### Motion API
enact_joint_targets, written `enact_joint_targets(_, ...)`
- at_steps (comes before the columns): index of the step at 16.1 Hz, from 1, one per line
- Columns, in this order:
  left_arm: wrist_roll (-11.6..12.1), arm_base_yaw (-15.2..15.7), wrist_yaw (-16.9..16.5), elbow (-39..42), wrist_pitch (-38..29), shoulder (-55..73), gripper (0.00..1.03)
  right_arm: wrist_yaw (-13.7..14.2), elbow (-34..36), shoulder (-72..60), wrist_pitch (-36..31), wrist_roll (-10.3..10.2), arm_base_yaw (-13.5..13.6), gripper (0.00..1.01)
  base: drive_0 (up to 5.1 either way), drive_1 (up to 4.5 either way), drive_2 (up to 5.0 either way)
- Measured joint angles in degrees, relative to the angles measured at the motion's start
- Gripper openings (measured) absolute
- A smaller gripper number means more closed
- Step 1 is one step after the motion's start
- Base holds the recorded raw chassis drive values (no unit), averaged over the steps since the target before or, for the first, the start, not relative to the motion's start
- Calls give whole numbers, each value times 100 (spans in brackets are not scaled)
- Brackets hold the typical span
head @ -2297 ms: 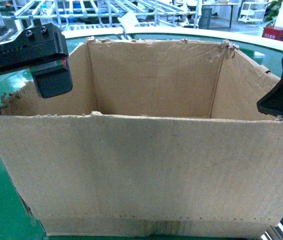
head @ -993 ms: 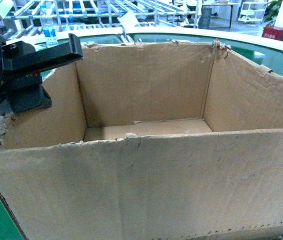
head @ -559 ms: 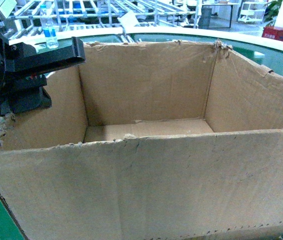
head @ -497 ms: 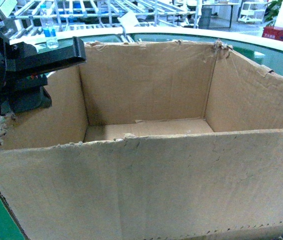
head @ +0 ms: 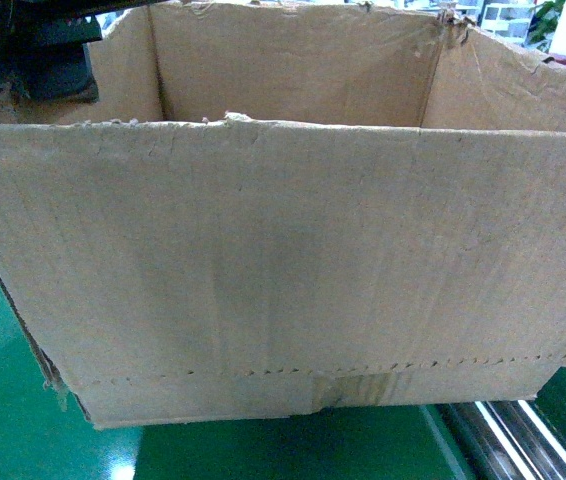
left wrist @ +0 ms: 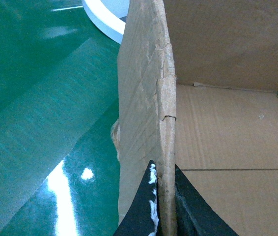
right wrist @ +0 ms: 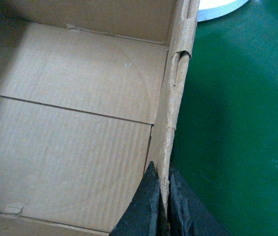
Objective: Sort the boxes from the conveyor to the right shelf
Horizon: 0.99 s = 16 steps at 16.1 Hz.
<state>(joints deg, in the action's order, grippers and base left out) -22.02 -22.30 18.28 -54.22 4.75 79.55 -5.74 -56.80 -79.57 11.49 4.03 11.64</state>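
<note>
The carton (head: 283, 270) stood above the conveyor (head: 3, 400), filling the head view. The left gripper (left wrist: 163, 206) straddled its left wall, the right gripper (right wrist: 163, 206) its right wall. The conveyor's rim (left wrist: 104, 19) lay beyond the carton.

No legible text, label, brand or number in any view. The carton (head: 283, 270) shows bare corrugated board, plus a plain unprinted tape patch (head: 348, 388) near its base; the green belt (left wrist: 41, 123) carries no markings
</note>
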Motion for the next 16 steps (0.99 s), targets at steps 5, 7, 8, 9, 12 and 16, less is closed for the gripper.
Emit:
enact_joint_targets(5, 105, -22, 57, 0, -52, -9, 2, 17, 0, 0, -66, 160, 0, 2, 0, 0, 0)
enact_joint_targets(7, 107, -22, 59, 0, -52, -9, 2, 17, 0, 0, -66, 160, 0, 2, 0, 0, 0)
enact_joint_targets(8, 107, -22, 57, 0, -52, -11, 2, 17, 0, 0, -66, 160, 0, 2, 0, 0, 0)
enact_joint_targets(9, 107, -22, 57, 0, -52, -9, 2, 17, 0, 0, -66, 160, 0, 2, 0, 0, 0)
enact_joint_targets(12, 107, -22, 59, 0, -52, -9, 2, 17, 0, 0, -66, 162, 0, 2, 0, 0, 0)
enact_joint_targets(16, 107, -22, 59, 0, -52, -9, 2, 17, 0, 0, -63, 162, 0, 2, 0, 0, 0)
